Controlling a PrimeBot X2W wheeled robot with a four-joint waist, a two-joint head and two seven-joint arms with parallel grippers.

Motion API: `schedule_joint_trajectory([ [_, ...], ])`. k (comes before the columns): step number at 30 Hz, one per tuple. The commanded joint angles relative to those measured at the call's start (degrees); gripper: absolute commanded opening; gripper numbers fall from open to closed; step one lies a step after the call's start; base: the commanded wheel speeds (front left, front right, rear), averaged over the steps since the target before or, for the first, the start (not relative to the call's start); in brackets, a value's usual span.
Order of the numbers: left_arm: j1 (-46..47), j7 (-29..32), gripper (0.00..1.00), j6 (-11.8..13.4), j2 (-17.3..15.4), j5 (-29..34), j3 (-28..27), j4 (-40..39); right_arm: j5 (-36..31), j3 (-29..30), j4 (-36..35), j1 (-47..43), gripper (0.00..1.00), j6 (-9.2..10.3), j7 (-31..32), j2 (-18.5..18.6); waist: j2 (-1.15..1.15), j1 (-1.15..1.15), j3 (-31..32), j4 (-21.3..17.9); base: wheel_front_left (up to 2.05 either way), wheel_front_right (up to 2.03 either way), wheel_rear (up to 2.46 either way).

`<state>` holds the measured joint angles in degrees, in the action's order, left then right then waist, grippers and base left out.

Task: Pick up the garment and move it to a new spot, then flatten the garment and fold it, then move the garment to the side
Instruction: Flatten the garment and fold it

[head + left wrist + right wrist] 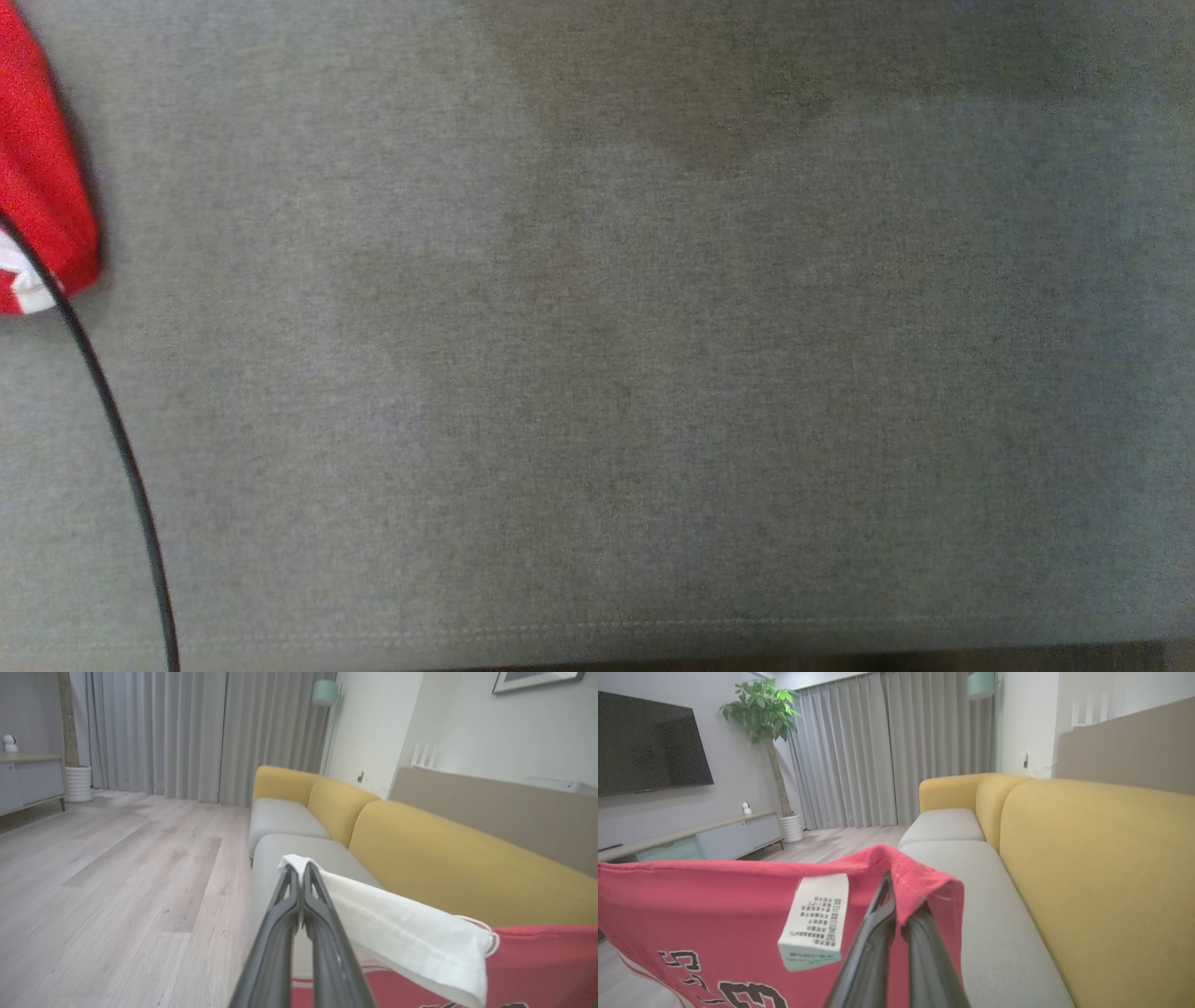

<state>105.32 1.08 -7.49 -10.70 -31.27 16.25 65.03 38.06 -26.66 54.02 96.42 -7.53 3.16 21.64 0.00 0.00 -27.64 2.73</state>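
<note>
The red jersey (37, 168) is off the sofa and hangs by its upper edge between the two arms. In the head view only a corner of it, with a white trim, shows at the upper left edge of the frame, with a thin black cable (112, 420) curving down in front of it. The left gripper (301, 870) is pinched tight on a tip of the jersey's white panel (411, 938), and the cloth runs from the fingertips towards the lower right of the left wrist view, where it turns red. The right gripper (899, 900) is clamped on a folded red hem just beside the care label (815, 919), and there the cloth spreads to the lower left, with dark lettering near the bottom. So the garment's long axis appears to run from one gripper to the other, and neither arm is nearer: each holds an end. The grey seat cushion (607, 373) spreads to the right of the jersey in the head view, with the yellow backrest (444, 858) along one side in the left wrist view. Laying the jersey down likely turns on carrying it towards the middle of that frame with the grippers held apart, so the top edge lands straight along the cushion rather than bunched.
</note>
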Motion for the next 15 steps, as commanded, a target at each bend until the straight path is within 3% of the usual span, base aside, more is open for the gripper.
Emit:
schedule_joint_trajectory([
  [1, 0.0, 0.8, 0.00, 0.0, -2.7, -0.6, 1.2, -1.6, 1.1, -0.8, -1.0, -1.5, 0.00, 0.04, -0.4, 0.1, 0.00, 0.00, 0.6, 0.5, 0.00, 0.00, 0.00],
  [8, -13.0, 8.3, 0.00, 0.0, -4.8, -7.1, 10.7, -6.5, 9.2, -8.0, -2.2, -14.5, 0.00, 0.04, 1.7, 1.4, 0.00, 0.00, 5.7, 1.8, 0.00, 0.00, 0.00],
  [15, -31.0, 26.4, 0.00, 0.0, -14.2, -19.7, 22.8, -21.6, 22.2, -18.3, -10.4, -29.8, 0.00, 0.04, 17.6, 7.2, 0.00, 0.00, 14.4, 1.8, 0.00, 0.00, 0.00],
])
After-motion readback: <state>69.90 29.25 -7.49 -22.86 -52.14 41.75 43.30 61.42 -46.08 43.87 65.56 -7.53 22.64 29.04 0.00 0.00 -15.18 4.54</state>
